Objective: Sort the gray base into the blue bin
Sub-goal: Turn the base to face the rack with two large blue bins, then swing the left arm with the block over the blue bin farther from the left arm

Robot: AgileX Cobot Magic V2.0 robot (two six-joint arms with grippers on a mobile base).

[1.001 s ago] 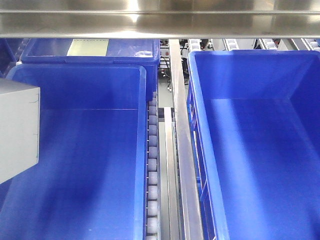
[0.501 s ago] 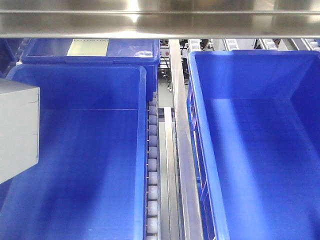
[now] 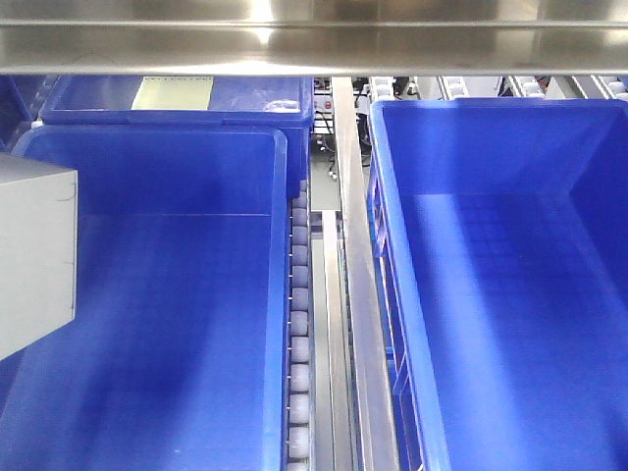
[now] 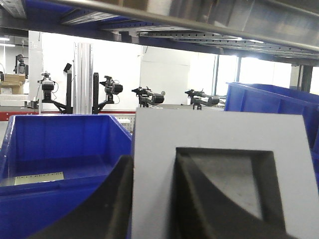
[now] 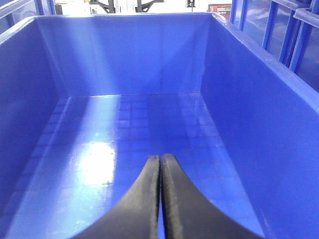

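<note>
an industrial sorting lab: deep blue crates (image 3: 147, 167) sit along a roller conveyor (image 3: 299, 324) under steel racking (image 3: 314, 44), with robot arms on stands (image 4: 112, 89) behind.

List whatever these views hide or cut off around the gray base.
Front view: the gray base is cut by the left edge; no arm shows.
Left wrist view: the left gripper covers the base's lower part, hiding what lies beneath.
Front view: the pale sheet at the back is too small to read.

Left pincer (image 4: 154, 158) clamps the gray base (image 4: 224, 130) between its fingers; right pincer (image 5: 160, 158) has fingers pressed together.
</note>
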